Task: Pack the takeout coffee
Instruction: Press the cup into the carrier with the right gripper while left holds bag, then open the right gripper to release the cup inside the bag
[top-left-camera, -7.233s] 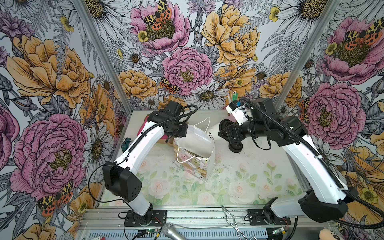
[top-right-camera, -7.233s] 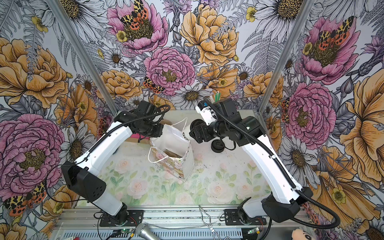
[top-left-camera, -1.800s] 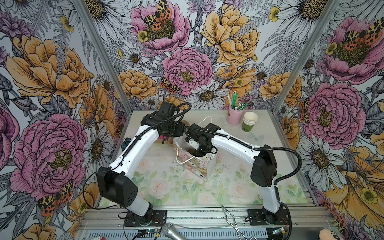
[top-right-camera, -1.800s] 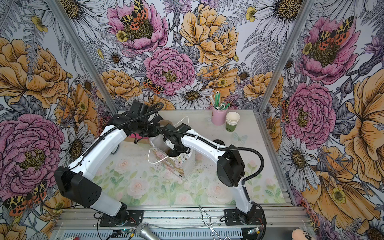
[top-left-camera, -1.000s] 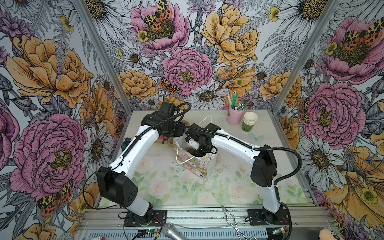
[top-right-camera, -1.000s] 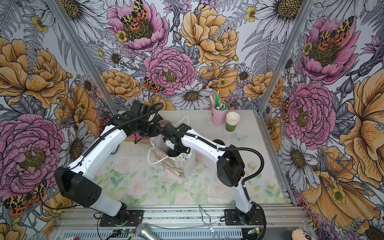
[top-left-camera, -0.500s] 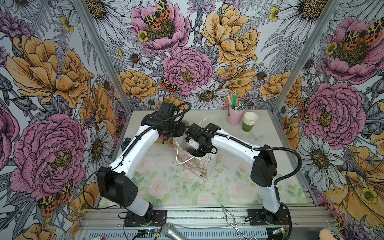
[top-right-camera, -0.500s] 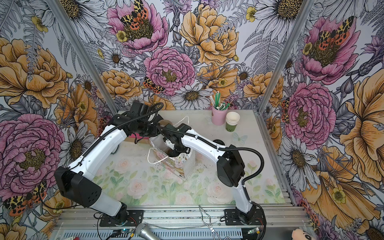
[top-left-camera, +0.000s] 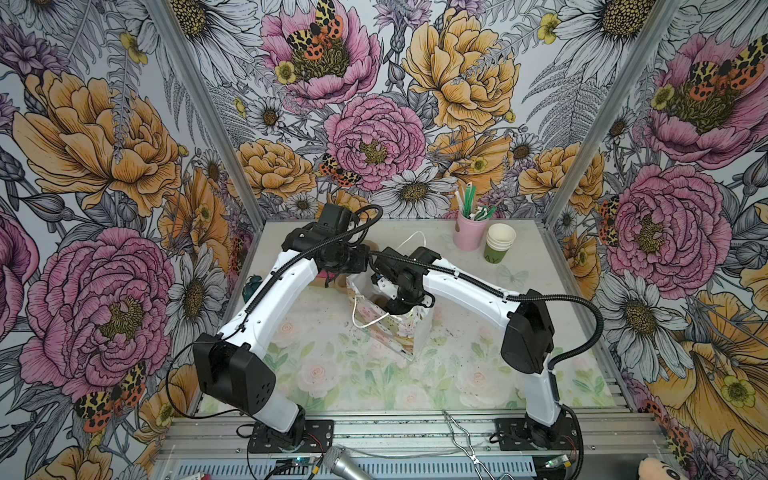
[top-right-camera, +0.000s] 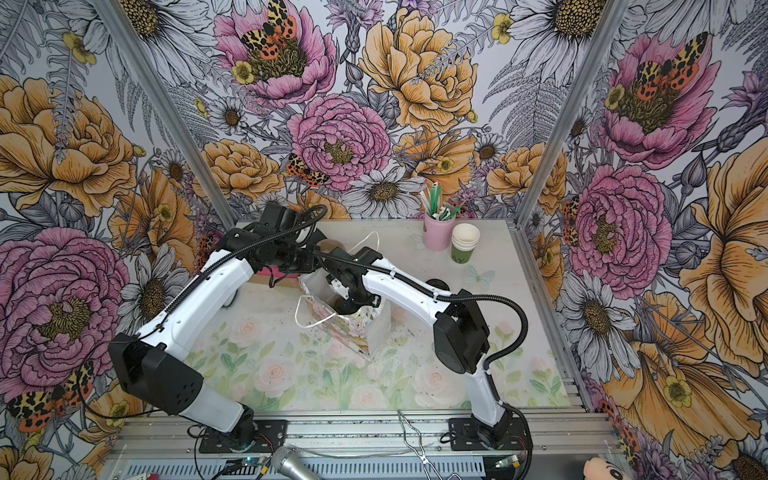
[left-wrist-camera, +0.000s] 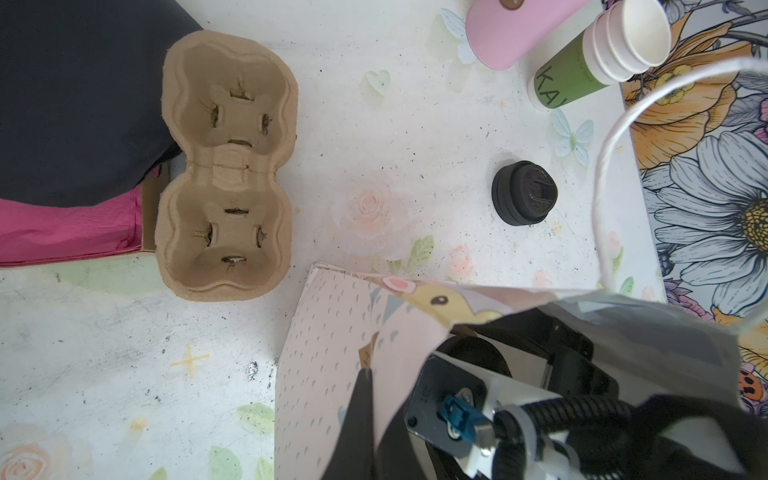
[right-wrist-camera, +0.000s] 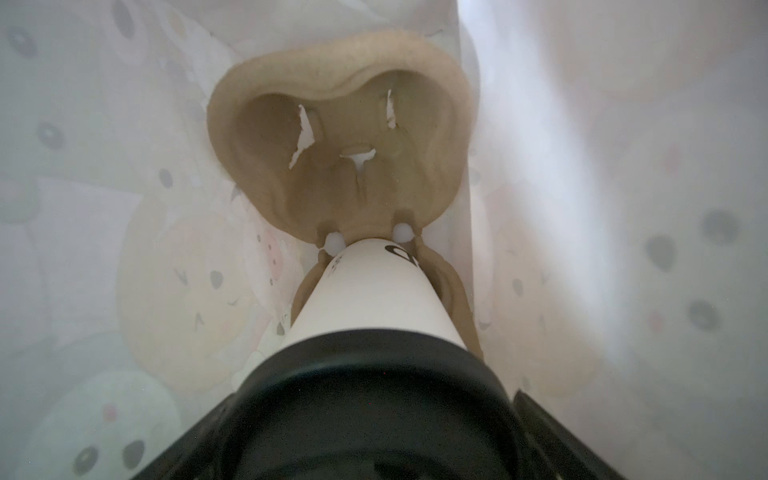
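Observation:
The takeout coffee (right-wrist-camera: 365, 291), a whitish cup with dark letters and a black lid (right-wrist-camera: 374, 415), stands in one pocket of a brown pulp carrier (right-wrist-camera: 340, 124) at the bottom of the patterned paper bag (top-left-camera: 399, 332). My right gripper (right-wrist-camera: 374, 401) reaches down into the bag (top-right-camera: 361, 328). Its fingers (right-wrist-camera: 536, 419) stand on both sides of the lid, open, with a thin light gap on one side. My left gripper (left-wrist-camera: 365, 386) is shut on the bag's top edge (left-wrist-camera: 332, 353) and holds the mouth open. In both top views the cup is hidden by the right arm.
An empty two-pocket carrier (left-wrist-camera: 226, 166) lies beside a box of pink napkins (left-wrist-camera: 66, 228). A loose black lid sits to the right of the bag. At the back right are a pink cup of straws (top-left-camera: 469, 232) and stacked green-bottomed cups (top-left-camera: 498, 243). Metal tongs (top-left-camera: 461, 432) lie on the front rail.
Several seconds ago my right gripper held the cup in the air beside the bag; now it is down inside the bag. Over the last second neither arm has visibly moved.

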